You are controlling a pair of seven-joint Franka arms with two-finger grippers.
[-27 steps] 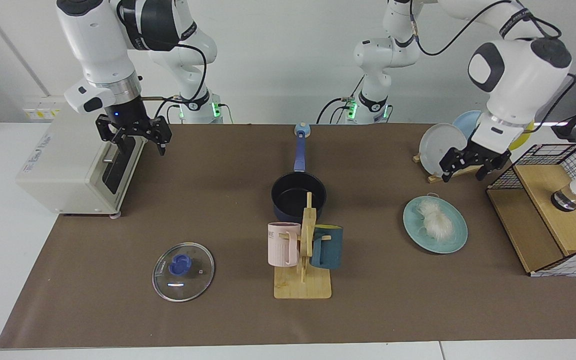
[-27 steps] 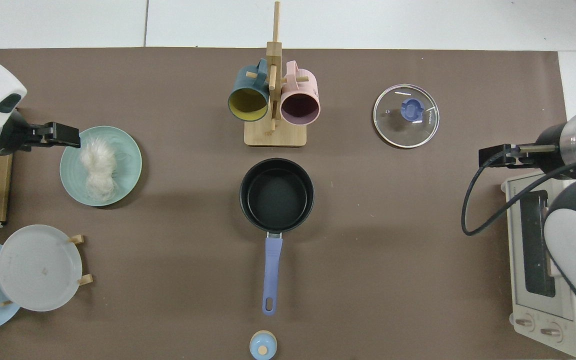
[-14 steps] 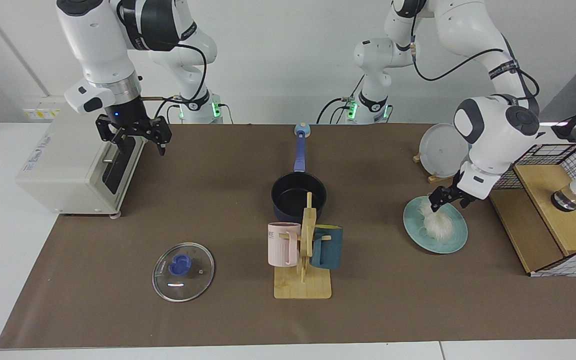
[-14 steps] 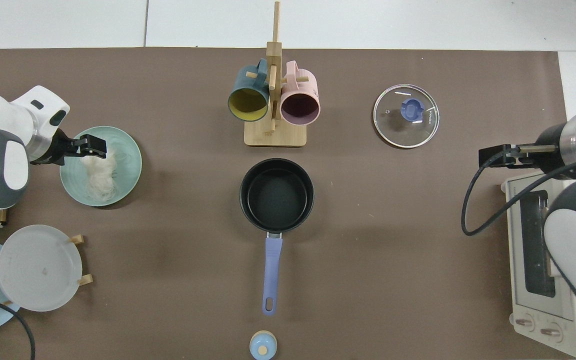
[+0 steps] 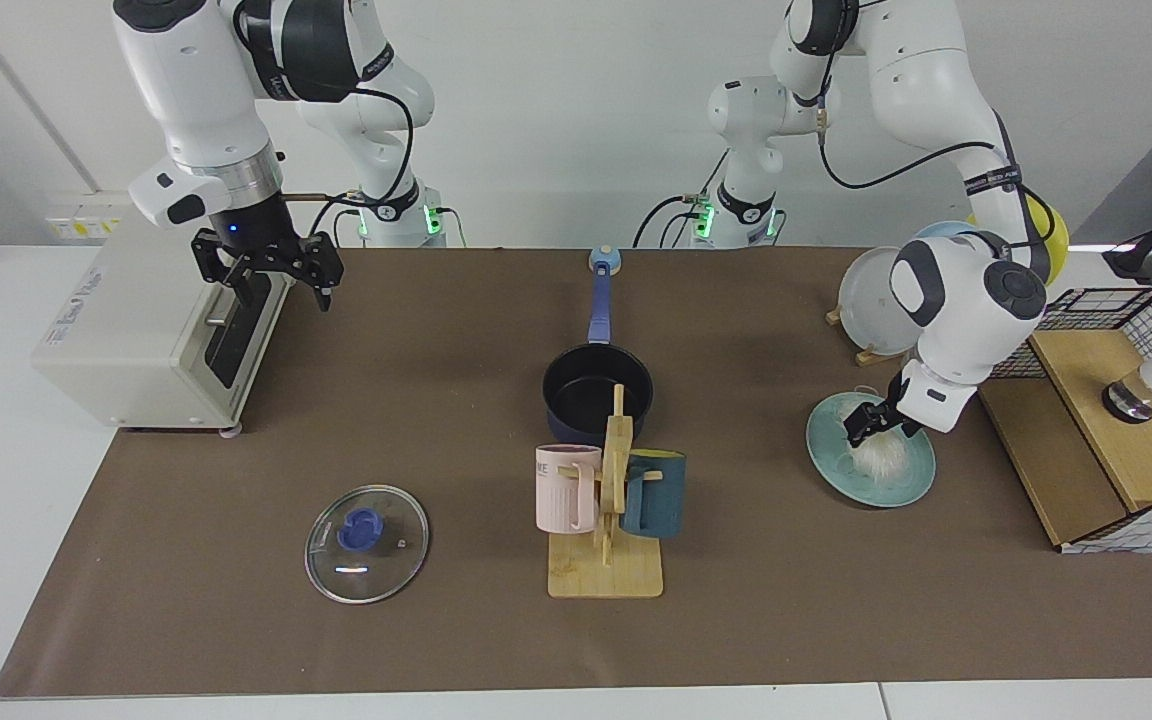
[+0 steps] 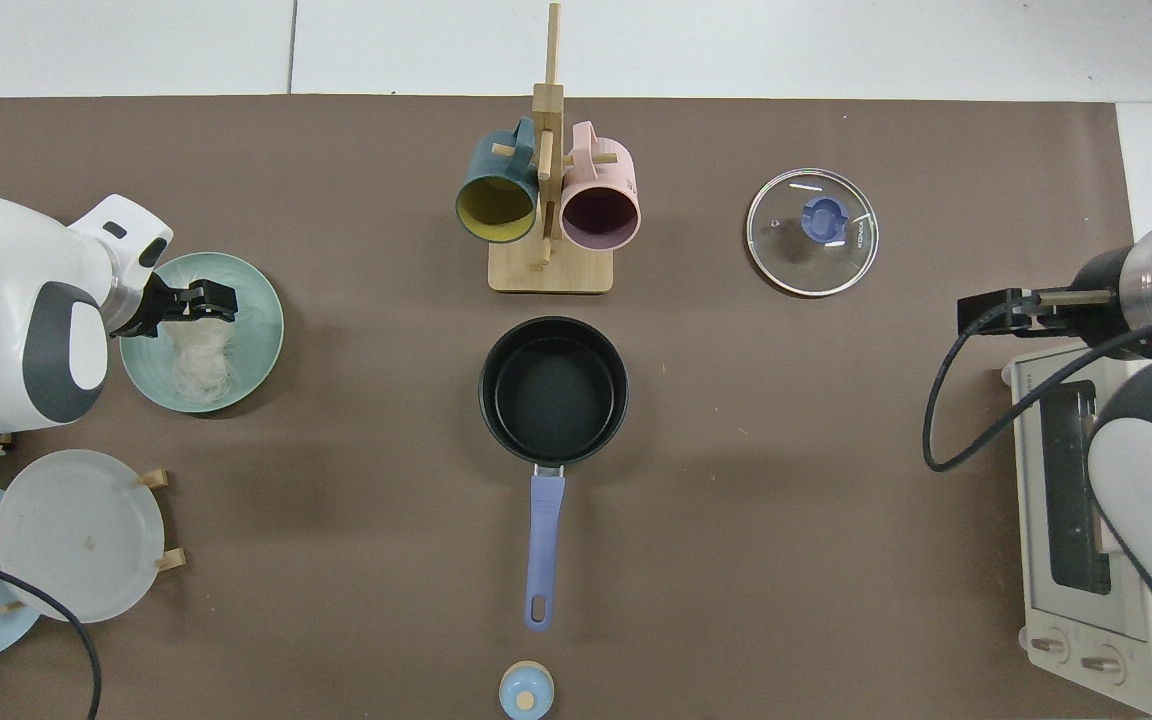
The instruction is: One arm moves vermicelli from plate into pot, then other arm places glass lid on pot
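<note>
At the mat's plate-rack end: left gripper is low on the teal plate, at the far part of the vermicelli.
Change: 1.0 s ago this gripper hung high above the edge of the teal plate; 0.5 s ago it was at the plate's far edge; now it is down in the tangle.
Left claw: both fingers reach into the white strands in the top view. Whether they have pinched them I cannot tell.
Vermicelli: lying on the plate, not lifted.
Pot: centre of the mat, handle toward the arms' edge, nothing in it, well apart from the plate.
Mug stand: just beside the pot, on the side away from the arms, carrying 2 mugs.
Glass lid: flat on the mat toward the toaster-oven end, near the edge away from the arms, untouched.
Right gripper: waits in the air beside the toaster oven, claw spread, holding nothing.
Judgement: step 1 is at the grasp; transfer and lid placement are not yet done.
Risk: loose strands may trail or drop between plate and pot.
</note>
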